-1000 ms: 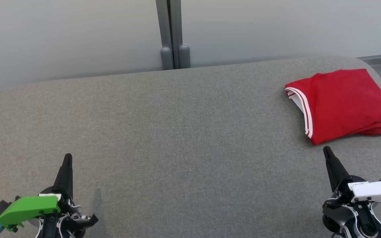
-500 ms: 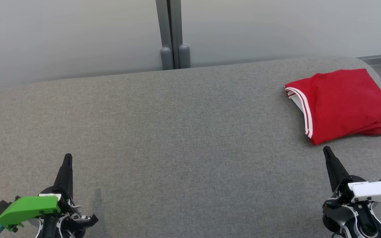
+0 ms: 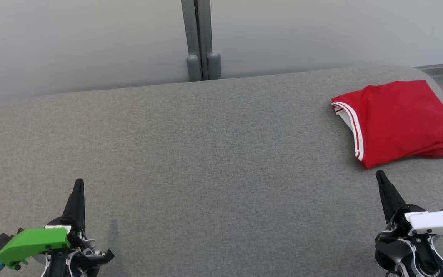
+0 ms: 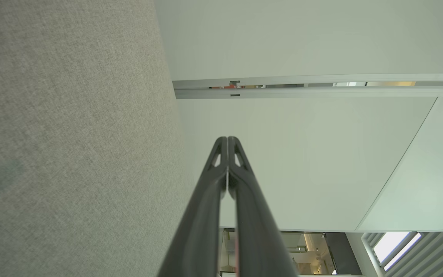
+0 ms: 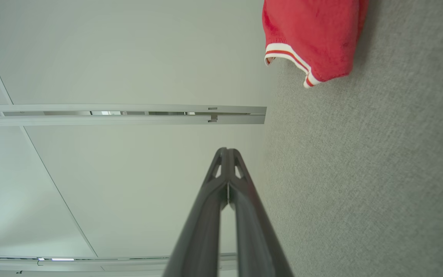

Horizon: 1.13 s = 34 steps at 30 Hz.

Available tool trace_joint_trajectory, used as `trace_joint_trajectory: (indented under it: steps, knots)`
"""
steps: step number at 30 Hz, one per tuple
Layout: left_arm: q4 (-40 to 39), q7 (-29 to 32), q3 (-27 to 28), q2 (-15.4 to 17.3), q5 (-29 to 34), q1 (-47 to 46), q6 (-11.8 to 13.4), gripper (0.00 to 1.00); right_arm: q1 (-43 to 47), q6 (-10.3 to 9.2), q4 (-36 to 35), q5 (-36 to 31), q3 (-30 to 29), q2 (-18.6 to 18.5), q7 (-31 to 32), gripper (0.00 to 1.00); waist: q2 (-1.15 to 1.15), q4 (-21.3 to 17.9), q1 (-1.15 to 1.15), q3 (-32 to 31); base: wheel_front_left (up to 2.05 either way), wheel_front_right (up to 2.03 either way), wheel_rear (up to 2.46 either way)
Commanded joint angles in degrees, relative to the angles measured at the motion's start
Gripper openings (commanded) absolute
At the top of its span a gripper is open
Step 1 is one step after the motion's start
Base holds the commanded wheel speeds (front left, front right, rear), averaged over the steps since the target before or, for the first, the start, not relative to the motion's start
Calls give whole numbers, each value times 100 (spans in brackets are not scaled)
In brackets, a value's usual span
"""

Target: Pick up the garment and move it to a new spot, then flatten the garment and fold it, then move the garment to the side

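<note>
On the far right of the grey fabric surface (image 3: 206, 154) lies the folded red garment (image 3: 398, 121), its white-striped trim facing the middle. Near the front edge, the left gripper (image 3: 78, 184) and right gripper (image 3: 380, 177) each have fingers pressed together, holding nothing; the right one's tip sits just short of the garment

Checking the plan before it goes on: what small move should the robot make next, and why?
Probably open the right gripper and ease it forward toward the red garment. It lies folded at the right end of the grey table, just beyond that gripper and untouched; both grippers are shut, and the left gripper sits far across.
</note>
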Motion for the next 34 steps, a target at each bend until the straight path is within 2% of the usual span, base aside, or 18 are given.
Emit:
trace_joint_trajectory:
  steps: [1,34]
  knots:
    - [-12,18,15,31,-19,-65,-26,0,-49,0,-23,18,-12,-32,15,0,0,0,0,0,0,0,0]
    - [-12,17,14,31,-20,-64,-25,0,-48,0,-22,18,-11,-32,14,0,0,0,0,0,0,0,0]
